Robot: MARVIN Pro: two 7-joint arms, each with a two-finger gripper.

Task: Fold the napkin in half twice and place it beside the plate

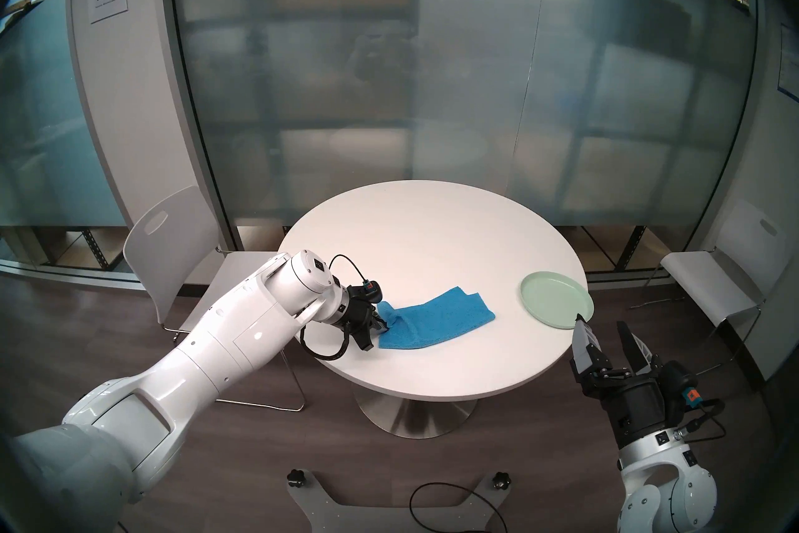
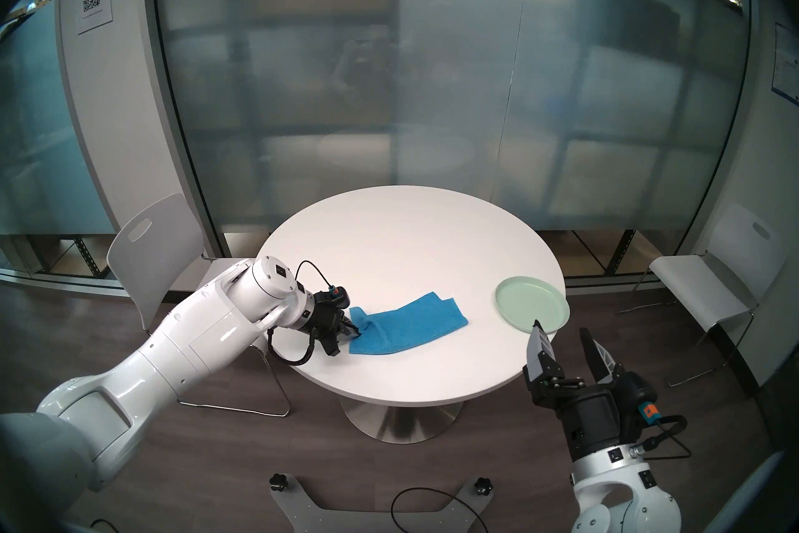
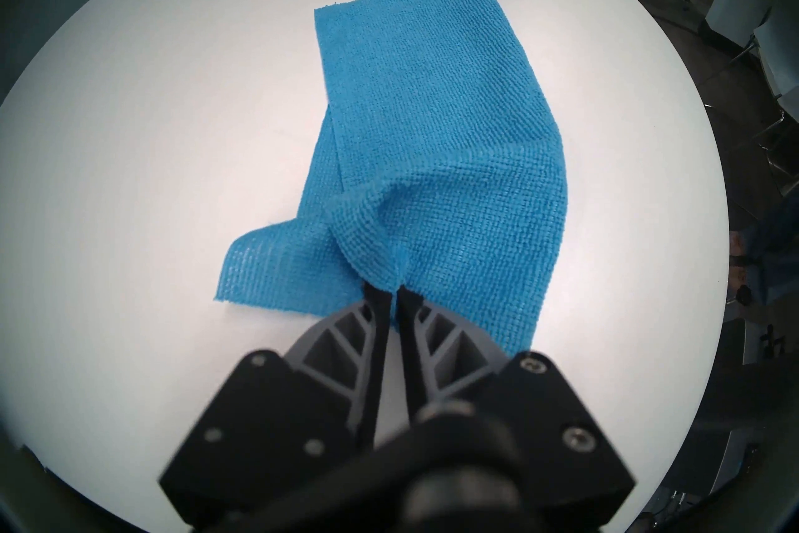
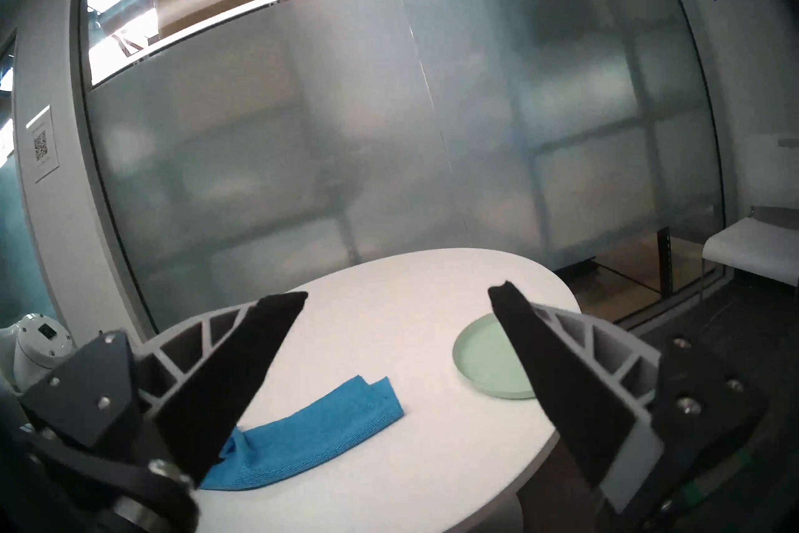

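The right tool [image 1: 603, 331] hangs wide open and empty off the round white worktop's [image 1: 432, 242] near edge. The left tool [image 3: 395, 294] pinches the terry napkin's [image 1: 436, 318] bunched end; a matte mint plate [image 1: 555, 300] sits well right.
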